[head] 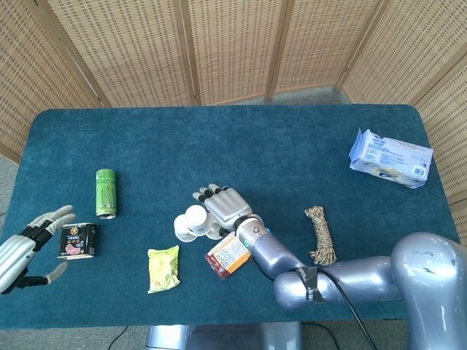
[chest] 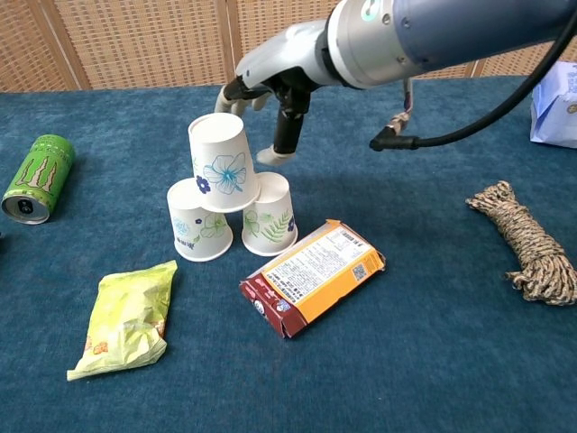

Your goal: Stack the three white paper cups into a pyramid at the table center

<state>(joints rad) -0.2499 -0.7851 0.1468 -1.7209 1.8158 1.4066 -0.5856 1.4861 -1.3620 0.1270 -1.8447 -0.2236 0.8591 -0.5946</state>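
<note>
Fingers [chest: 283,135] spread, teal table [head: 292,146], wicker screens [head: 219,44]

Both hands empty — right hand [chest: 270,86] and left hand [head: 25,248] — fingers spread.

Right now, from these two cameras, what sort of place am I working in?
Probably a staged test area, not a home: a table with a teal cloth, woven wicker screens closing it in, and unrelated items like rope and a green can.
</note>
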